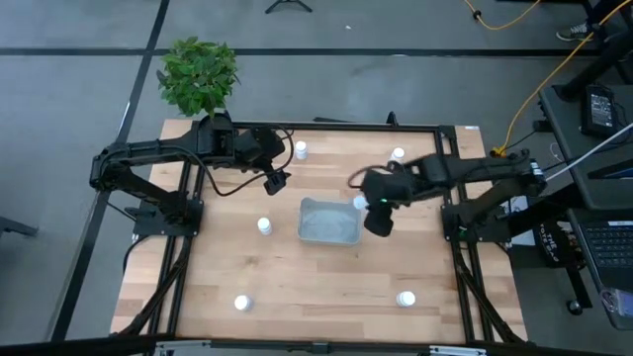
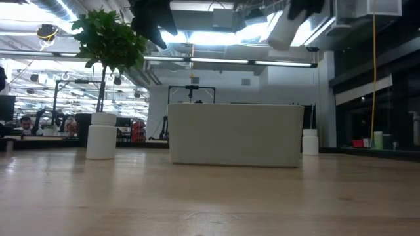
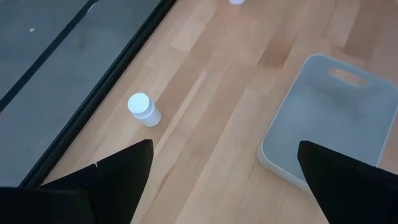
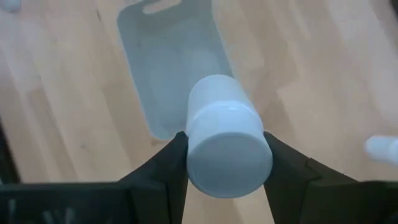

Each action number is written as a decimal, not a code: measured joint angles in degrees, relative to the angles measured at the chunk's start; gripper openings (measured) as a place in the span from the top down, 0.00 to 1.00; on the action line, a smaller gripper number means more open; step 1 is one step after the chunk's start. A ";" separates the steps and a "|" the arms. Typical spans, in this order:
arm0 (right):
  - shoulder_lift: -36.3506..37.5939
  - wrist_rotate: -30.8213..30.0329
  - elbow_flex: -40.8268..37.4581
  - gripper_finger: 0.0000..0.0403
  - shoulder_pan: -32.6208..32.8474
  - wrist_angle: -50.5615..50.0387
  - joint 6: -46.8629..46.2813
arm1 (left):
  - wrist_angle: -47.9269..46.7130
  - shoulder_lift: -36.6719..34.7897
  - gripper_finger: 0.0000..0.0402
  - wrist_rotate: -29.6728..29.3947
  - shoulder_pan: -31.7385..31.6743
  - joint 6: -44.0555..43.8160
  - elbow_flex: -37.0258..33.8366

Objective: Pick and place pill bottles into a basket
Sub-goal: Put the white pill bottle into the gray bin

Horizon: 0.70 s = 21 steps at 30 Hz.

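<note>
The pale grey-blue basket sits mid-table and holds no bottles. My right gripper is above its right end, shut on a white pill bottle; the basket shows beyond it. My left gripper hangs open and empty above the table, to the far left of the basket, with a standing bottle and the basket ahead of it. Other bottles stand on the table at the far side, left of the basket, and near the front. My right gripper pinches the bottle between its two fingers, on opposite sides of its body near the end that faces the wrist camera. The bottle points along the fingers. It is lifted clear, above the basket's right end.
A green plant stands at the table's far left corner. A black metal frame runs along the table's sides. In the low view the basket stands between two bottles.
</note>
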<state>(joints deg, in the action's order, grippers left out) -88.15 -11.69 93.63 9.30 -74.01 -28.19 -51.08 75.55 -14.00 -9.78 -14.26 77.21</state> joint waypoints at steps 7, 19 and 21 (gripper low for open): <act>-14.84 0.97 14.67 0.61 -0.90 -10.29 8.92 | -0.08 0.00 0.03 0.00 0.00 0.43 0.00; -23.26 3.21 14.31 0.61 -1.65 -5.62 17.01 | -9.85 -2.14 0.03 -9.55 -0.07 0.47 0.00; -23.30 5.69 11.72 0.61 -2.17 -2.11 17.23 | -10.57 -3.41 0.03 -10.50 -0.07 0.07 0.00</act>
<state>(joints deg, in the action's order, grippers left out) -111.45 -6.00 105.35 7.13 -76.12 -10.95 -61.65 72.14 -24.50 -9.85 -14.19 77.21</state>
